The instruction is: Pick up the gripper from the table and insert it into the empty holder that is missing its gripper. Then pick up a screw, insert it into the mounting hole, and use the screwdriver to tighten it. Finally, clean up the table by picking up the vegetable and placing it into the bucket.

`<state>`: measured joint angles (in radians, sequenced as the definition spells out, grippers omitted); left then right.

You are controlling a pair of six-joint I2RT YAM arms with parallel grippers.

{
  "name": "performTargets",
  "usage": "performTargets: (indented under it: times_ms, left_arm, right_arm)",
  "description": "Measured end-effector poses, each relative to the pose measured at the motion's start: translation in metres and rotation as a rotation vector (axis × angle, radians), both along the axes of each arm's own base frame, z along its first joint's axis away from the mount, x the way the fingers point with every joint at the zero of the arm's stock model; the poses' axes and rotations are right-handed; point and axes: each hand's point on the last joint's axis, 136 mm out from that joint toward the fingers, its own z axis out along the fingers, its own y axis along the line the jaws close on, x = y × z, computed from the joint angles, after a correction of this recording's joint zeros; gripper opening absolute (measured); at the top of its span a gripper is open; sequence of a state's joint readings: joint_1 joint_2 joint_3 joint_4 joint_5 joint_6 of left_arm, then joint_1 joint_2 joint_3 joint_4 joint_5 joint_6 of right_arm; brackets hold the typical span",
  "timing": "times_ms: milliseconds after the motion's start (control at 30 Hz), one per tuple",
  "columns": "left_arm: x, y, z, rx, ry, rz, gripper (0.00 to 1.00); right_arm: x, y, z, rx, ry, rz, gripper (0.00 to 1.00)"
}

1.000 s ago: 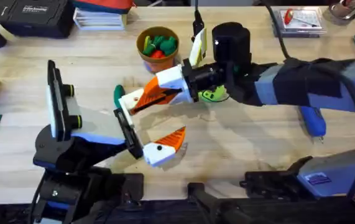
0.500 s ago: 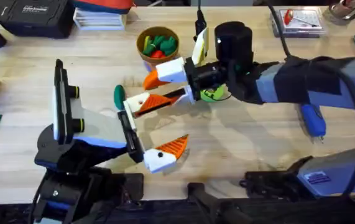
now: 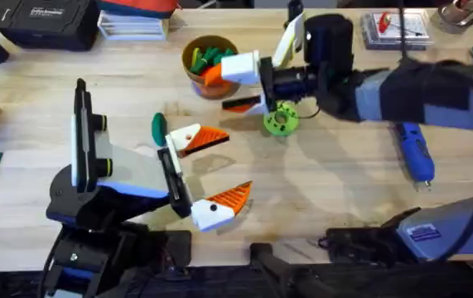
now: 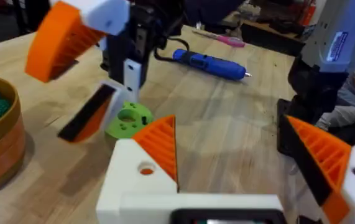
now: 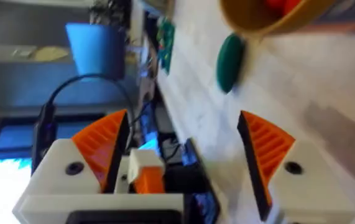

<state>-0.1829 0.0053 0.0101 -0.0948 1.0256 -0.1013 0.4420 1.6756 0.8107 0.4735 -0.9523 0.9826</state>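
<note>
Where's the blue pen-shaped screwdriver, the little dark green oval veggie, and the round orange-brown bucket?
Blue pen-shaped screwdriver (image 3: pixel 413 154): overhead view, middle of its blue body.
Small dark green oval vegetable (image 3: pixel 158 127): overhead view, centre of its smooth top.
Round orange-brown bucket (image 3: pixel 190 51): overhead view, left side of its yellowish rim.

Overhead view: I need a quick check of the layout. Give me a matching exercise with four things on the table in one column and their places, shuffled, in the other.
Things:
1. screwdriver
2. vegetable
3. lime-green disc
4. bucket

Places:
A. on the table beside the left gripper's farther finger
B. far side of the table, with toy vegetables inside
C. lying on the right side of the table, near the right arm
D. on the table just right of the right gripper's nearer finger

Pairs: 1-C, 2-A, 3-D, 4-B
</note>
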Motion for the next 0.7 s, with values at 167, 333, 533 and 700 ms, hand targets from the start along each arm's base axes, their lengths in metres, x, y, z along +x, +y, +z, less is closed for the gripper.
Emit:
performTargets:
  times_ms: [167, 333, 533, 700]
  left_arm:
    - [0.000, 0.000, 0.000, 0.000, 0.000, 0.000, 0.987]
    - [0.000, 0.000, 0.000, 0.000, 0.000, 0.000, 0.986]
    - [0.000, 0.000, 0.000, 0.000, 0.001, 0.000, 0.986]
    - [0.000, 0.000, 0.000, 0.000, 0.000, 0.000, 0.986]
  right_arm:
    - [0.030, -0.024, -0.007, -0.167, -0.027, -0.087, 0.994]
    - [0.028, -0.051, 0.001, -0.390, -0.097, -0.117, 0.994]
    - [0.006, -0.084, -0.006, -0.739, -0.213, -0.127, 0.995]
    - [-0.021, -0.102, -0.032, -0.979, -0.208, -0.057, 0.995]
